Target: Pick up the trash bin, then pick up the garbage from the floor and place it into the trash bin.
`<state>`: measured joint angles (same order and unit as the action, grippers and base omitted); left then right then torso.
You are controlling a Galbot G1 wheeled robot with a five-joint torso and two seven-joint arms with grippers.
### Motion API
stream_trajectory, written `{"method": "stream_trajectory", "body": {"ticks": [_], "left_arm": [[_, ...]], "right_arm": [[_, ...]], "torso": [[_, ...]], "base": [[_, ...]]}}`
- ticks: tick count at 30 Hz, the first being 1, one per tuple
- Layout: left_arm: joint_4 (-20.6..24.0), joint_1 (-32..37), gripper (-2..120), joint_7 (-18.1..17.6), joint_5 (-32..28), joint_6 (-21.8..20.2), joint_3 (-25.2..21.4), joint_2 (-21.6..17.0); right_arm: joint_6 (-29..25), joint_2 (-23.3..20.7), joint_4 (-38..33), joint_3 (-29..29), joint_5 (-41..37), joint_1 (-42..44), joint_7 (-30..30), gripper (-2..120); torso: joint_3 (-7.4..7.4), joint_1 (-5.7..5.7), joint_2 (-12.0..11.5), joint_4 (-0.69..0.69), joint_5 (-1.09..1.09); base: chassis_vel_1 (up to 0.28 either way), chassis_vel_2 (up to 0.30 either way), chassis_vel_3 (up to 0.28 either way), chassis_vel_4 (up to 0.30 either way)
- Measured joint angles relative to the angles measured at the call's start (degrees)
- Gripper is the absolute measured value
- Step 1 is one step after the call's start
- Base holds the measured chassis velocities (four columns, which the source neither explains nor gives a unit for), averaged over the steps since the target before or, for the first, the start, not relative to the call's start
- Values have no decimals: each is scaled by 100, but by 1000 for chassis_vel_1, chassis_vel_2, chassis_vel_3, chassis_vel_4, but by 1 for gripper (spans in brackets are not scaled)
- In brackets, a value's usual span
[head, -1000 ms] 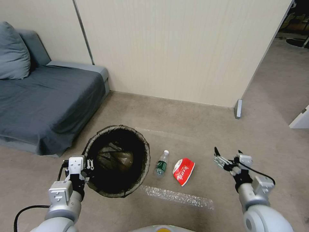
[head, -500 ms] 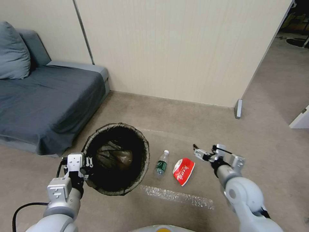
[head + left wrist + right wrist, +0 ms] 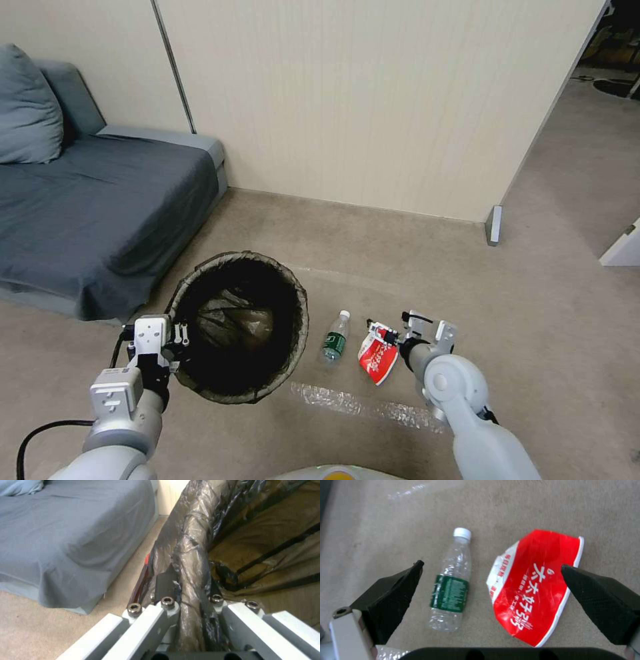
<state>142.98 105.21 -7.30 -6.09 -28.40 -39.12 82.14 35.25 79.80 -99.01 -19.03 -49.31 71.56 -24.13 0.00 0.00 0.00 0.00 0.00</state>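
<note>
My right tool (image 3: 381,331) hangs low over the floor (image 3: 427,267), fingers (image 3: 391,597) spread wide, nothing between them. In the right wrist view both the red-and-white snack packet (image 3: 533,587) and the clear bottle (image 3: 451,590) lie in the gap below the fingers, packet toward one finger, bottle toward the other. From the head view the tool sits right at the packet's (image 3: 378,355) upper edge; can't tell if it touches. The bottle (image 3: 335,337) lies flat just beside the packet, white cap pointing toward the wall (image 3: 360,93), between the packet and the trash bin (image 3: 237,328).

My left tool (image 3: 172,347) is clamped on the near-left rim of the bin; the left wrist view shows the liner-wrapped rim (image 3: 190,562) pinched between its fingers. The bin's mouth faces up, dark liner and some brownish stuff inside. A strip of clear crinkled plastic (image 3: 367,407) lies on the floor in front of the bin. Grey sofa (image 3: 93,207) off to the left
</note>
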Motion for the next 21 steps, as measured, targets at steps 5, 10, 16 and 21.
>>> {"method": "stream_trajectory", "body": {"ticks": [5, 10, 16, 21], "left_arm": [[-15, -4, 1, -5, 10, -2, 0, 12], [-95, -38, 1, -12, 15, -11, -1, 13], [-159, -76, 1, -16, 15, -24, -1, 0], [-195, -94, 1, -16, 13, -35, 4, -8]], "right_arm": [[-92, 11, 419, 75, -167, -273, -142, 100], [-129, 64, 869, 175, -317, -593, -212, 100], [-169, 131, 1237, 270, -309, -787, -213, 100], [-193, 188, 1490, 287, -280, -892, -198, 100]], "torso": [[-1, 0, 0, 1, 0], [0, 0, 0, 0, 0], [0, 0, 0, 0, 0], [0, 0, 0, 0, 0]], "base": [[0, 0, 0, 0], [0, 0, 0, 0], [0, 0, 0, 0], [0, 0, 0, 0]]}}
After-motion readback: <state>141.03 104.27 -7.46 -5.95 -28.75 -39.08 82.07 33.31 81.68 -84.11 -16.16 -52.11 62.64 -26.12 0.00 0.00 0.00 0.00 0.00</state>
